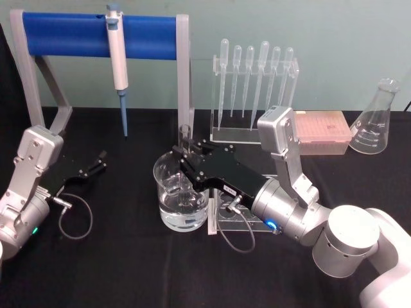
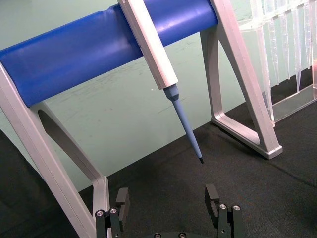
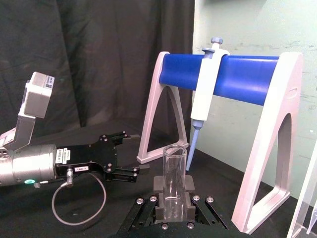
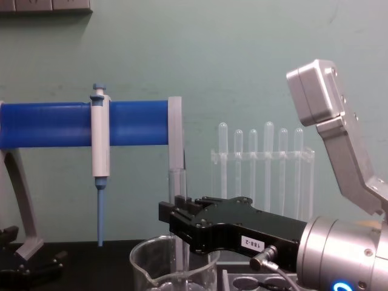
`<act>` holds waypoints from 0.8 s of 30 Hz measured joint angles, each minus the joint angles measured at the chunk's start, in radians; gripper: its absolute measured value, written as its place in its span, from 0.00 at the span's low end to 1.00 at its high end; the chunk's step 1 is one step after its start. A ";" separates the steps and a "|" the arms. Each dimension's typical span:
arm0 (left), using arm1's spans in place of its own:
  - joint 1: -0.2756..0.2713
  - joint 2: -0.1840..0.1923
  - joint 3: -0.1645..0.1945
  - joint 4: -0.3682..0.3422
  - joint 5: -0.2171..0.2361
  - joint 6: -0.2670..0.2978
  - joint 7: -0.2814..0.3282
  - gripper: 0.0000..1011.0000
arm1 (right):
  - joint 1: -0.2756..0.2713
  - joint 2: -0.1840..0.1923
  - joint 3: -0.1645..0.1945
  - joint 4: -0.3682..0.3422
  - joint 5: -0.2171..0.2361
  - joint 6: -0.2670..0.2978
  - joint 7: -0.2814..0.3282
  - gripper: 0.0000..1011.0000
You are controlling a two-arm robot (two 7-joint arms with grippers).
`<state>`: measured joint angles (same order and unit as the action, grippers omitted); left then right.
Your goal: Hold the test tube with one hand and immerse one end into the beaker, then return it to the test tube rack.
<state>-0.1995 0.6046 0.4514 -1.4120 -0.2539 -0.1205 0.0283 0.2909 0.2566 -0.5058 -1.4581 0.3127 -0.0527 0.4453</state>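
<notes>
The clear test tube (image 1: pixel 185 136) stands upright with my right gripper (image 1: pixel 187 155) shut on it, right over the wide glass beaker (image 1: pixel 168 206), which holds water. The tube's lower part reaches down inside the beaker; I cannot tell whether its tip touches the water. In the chest view the test tube (image 4: pixel 176 188) rises above the black right gripper (image 4: pixel 177 221) and the beaker (image 4: pixel 145 267) rim. The right wrist view shows the test tube (image 3: pixel 174 171) clamped between the fingers (image 3: pixel 159 191). My left gripper (image 1: pixel 97 164) rests open at the left, its fingers (image 2: pixel 122 202) wide apart.
A blue-barred stand (image 1: pixel 70 27) with a hanging pipette (image 1: pixel 119 70) fills the back left. A rack of plastic pipettes (image 1: pixel 253 83), a pink tip box (image 1: pixel 321 131) and a conical flask (image 1: pixel 377 119) stand at the back right. A clear tube rack (image 1: pixel 241 215) sits beside the beaker.
</notes>
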 joint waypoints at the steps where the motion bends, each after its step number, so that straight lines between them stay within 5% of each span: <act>1: 0.000 0.000 0.000 0.000 0.000 0.000 0.000 0.99 | 0.000 0.000 0.000 0.000 0.000 0.000 0.000 0.22; 24: 0.000 0.000 0.000 0.000 0.000 0.000 0.000 0.99 | 0.000 0.000 0.000 0.000 0.000 0.000 0.000 0.22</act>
<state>-0.1996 0.6047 0.4513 -1.4120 -0.2539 -0.1205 0.0283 0.2910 0.2566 -0.5058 -1.4581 0.3127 -0.0527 0.4453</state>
